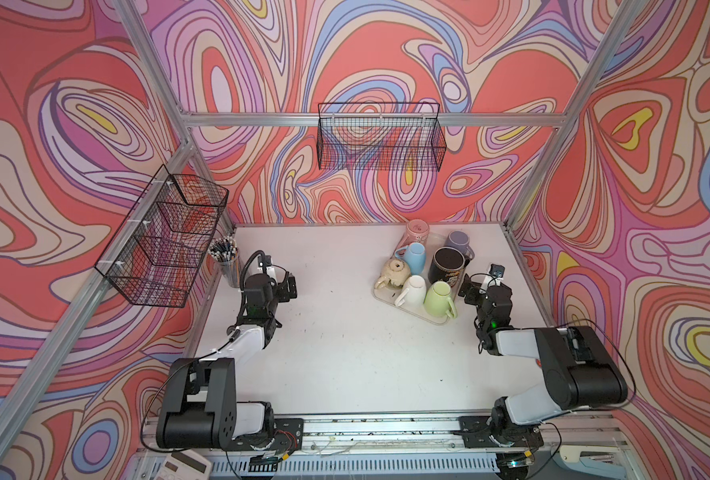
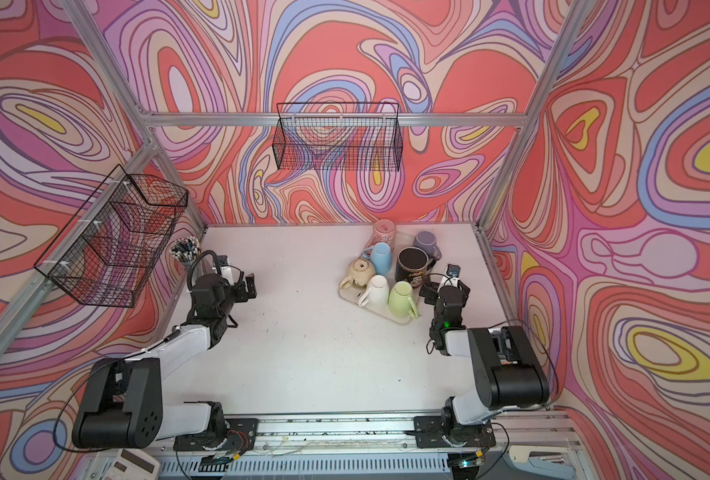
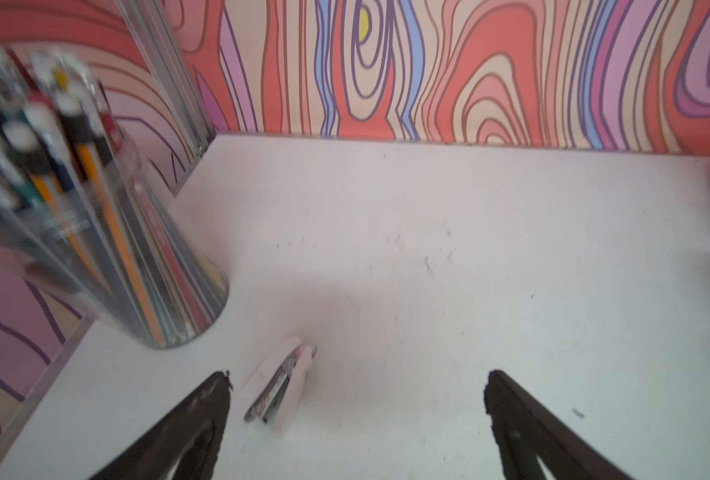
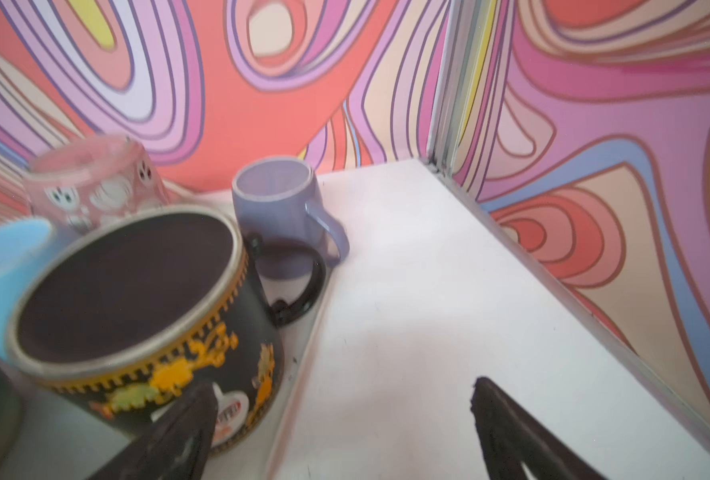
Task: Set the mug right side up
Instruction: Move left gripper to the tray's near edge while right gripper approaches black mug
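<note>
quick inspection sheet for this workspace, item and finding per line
surface: white table, speckled, no spill seen
job's things: black mug mouth up on the tray; purple mug, blue mug, white mug, green mug there too
clutter: teapot and pink glass among the mugs; pencil cup at the left edge; small white object near it
grippers: left gripper open over the table; right gripper open beside the black mug
cables: black cables loop off both arms; loose wires on the front rail
surroundings: two wire baskets on patterned walls; calculator by the front rail
</note>
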